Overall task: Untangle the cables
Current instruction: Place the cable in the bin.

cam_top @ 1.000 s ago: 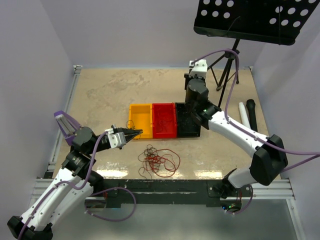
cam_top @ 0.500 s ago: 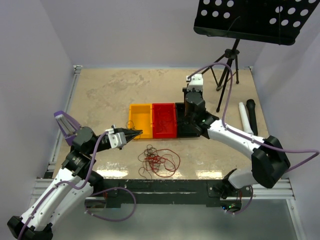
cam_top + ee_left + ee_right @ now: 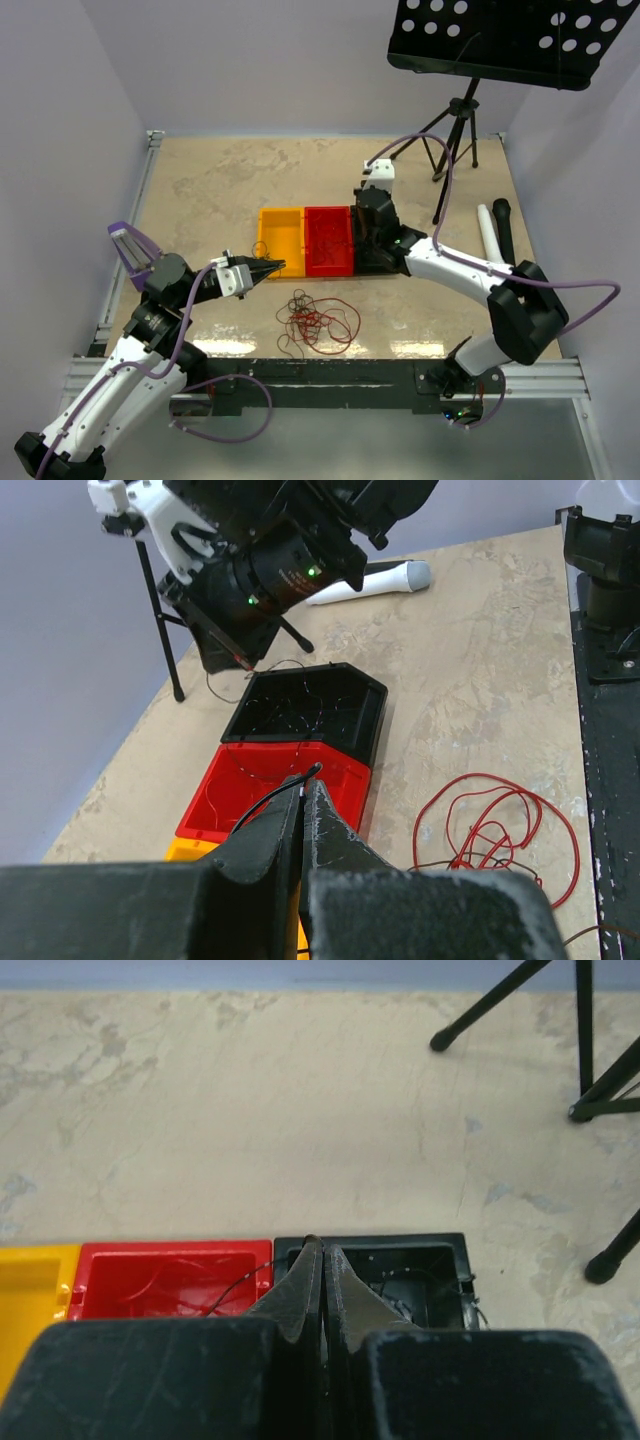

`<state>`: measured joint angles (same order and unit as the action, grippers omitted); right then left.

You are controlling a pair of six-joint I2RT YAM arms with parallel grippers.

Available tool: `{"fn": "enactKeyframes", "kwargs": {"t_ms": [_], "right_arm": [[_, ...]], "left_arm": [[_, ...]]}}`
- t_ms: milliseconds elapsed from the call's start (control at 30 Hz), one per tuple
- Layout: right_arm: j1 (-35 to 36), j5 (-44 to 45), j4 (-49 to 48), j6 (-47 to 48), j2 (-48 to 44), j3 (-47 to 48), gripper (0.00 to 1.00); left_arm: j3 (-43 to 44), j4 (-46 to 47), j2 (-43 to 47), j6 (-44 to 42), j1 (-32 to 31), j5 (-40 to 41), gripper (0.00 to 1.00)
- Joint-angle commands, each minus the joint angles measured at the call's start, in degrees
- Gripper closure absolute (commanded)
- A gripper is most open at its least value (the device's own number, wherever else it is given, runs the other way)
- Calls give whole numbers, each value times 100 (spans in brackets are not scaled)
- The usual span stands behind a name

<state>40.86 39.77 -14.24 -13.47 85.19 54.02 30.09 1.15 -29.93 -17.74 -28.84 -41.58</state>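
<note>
The left gripper (image 3: 306, 788), closed and pinching a hair-thin dark strand (image 3: 268, 800), hovers at the near edge of the yellow plastic bin (image 3: 280, 232). The right gripper (image 3: 318, 1252), jaws pressed together, hangs over the black plastic bin (image 3: 440, 1244). The snarl of thin red and dark cables (image 3: 318, 322) lies on the beige surface (image 3: 200, 190), near the bins.

Top external looks steeply down from behind the arm bases over the surface (image 3: 200, 190). Wrist views look low along left gripper (image 3: 306, 788) and right gripper (image 3: 318, 1252); all share the black bin (image 3: 375, 266).
</note>
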Motion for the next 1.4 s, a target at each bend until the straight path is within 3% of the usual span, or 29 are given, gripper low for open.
{"fn": "enactKeyframes", "kwargs": {"t_ms": [0,400,1000,1367], "right_arm": [[-26,-338,597,-691,261,469,100],[-245,-734,1020,-1403,578,390,100],[-491,-602,1766,-1895,1228,425,100],[-579,-944,1459,-2063,1501,232,100]], "left_arm": [[41,114,31,-46,54,-52,100],[-29,131,75,-37,54,-43,100],[-55,175,75,-10,54,-60,100],[-12,105,84,-37,54,-34,100]]}}
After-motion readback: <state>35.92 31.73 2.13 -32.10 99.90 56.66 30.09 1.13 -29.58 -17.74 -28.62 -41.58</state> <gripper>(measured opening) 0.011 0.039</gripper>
